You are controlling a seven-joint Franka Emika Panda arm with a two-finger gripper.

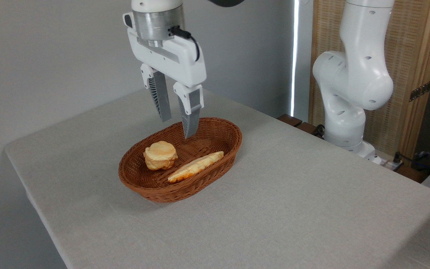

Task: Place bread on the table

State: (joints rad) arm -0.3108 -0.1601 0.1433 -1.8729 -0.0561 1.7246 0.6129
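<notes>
Camera view: gripper (177,129) hangs above the basket (215,129), fingers apart, nothing between them. Bread (160,155) sits inside the basket at its left end, just beside the long loaf (196,166), not yet touched. For a clean grasp, I'd shift toward the basket's left end, centre over the bun, come straight down clear of the rim and loaf, and close lightly on its sides. Bun looks round, puffy, golden-tan, pale top, lumpy layered sides; probably soft. Table (293,209) around the basket gives room for placing.

Puffy golden bread (160,154) sits upright, off the table (293,209).
</notes>
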